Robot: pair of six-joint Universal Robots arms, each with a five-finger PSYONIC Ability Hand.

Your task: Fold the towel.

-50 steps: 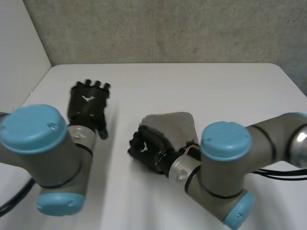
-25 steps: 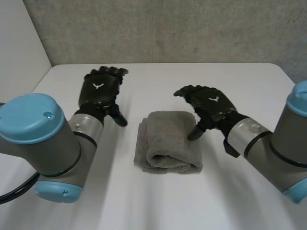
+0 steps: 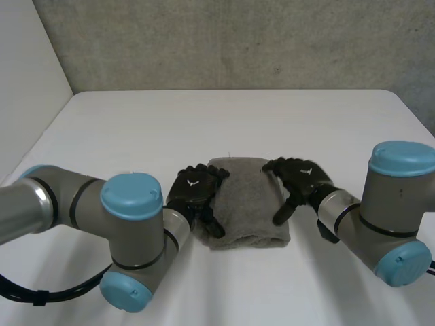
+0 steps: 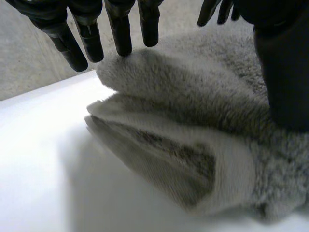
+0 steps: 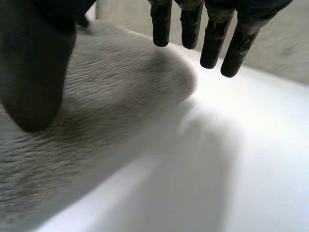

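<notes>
Looking down at white table (image 3: 224, 122) w/ grey wall (image 3: 238, 41) behind. Reaching in over it w/ left arm (image 3: 129, 231) & right arm (image 3: 394, 204), blue caps toward the front. Flanking grey towel (image 3: 246, 204), folded into a thick bundle, lying mid-table, nearer the front edge. Resting left hand (image 3: 196, 193) on towel's left edge: fingers (image 4: 120, 29) straight & spread apart, tips by the bundle's rounded fold, thumb (image 4: 285, 72) lying on top of the pile, not clamping anything. Moving right hand (image 3: 299, 180) in at towel's right edge: fingers (image 5: 212, 38) straight & apart, hanging over bare table just past the cloth, thumb (image 5: 34, 72) down on the nap. Showing the fold's layered open end under left palm in left wrist view
</notes>
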